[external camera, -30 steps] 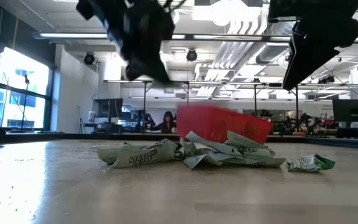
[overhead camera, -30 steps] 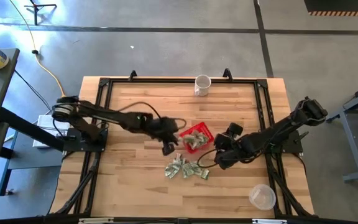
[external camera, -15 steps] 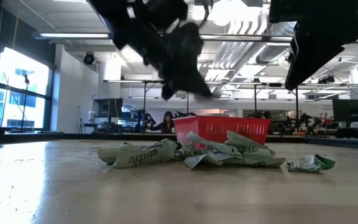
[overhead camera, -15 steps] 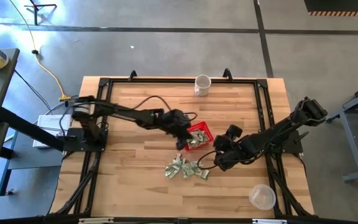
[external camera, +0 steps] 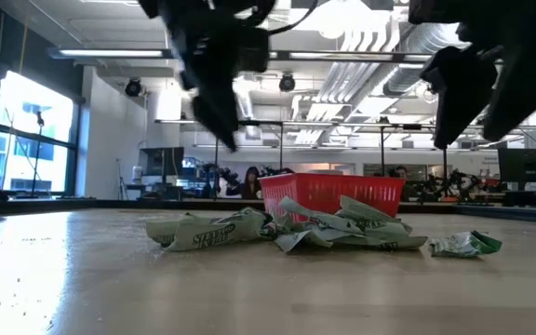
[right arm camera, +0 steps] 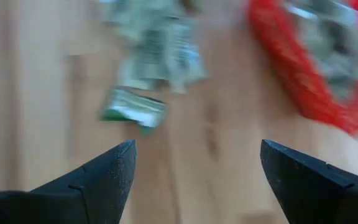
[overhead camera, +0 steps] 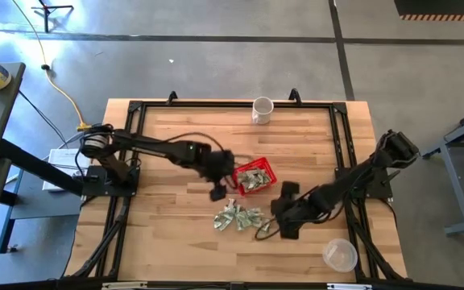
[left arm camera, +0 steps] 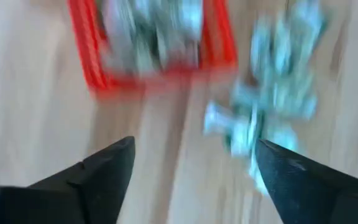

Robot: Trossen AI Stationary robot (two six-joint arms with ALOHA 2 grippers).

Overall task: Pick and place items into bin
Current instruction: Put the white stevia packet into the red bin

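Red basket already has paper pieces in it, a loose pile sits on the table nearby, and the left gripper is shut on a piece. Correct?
Not quite: the left gripper is open and empty, per the left wrist view. The red basket does hold paper pieces, with a loose pile on the table.

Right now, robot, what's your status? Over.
Left gripper open, empty, beside red basket. Right gripper open, by loose paper pieces on table. Some pieces already in basket. Nothing blocking.

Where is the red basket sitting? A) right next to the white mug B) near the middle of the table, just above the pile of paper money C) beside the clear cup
B: in the high view the red basket sits mid-table, next to the loose pile of crumpled bills, far from the white mug and clear cup.
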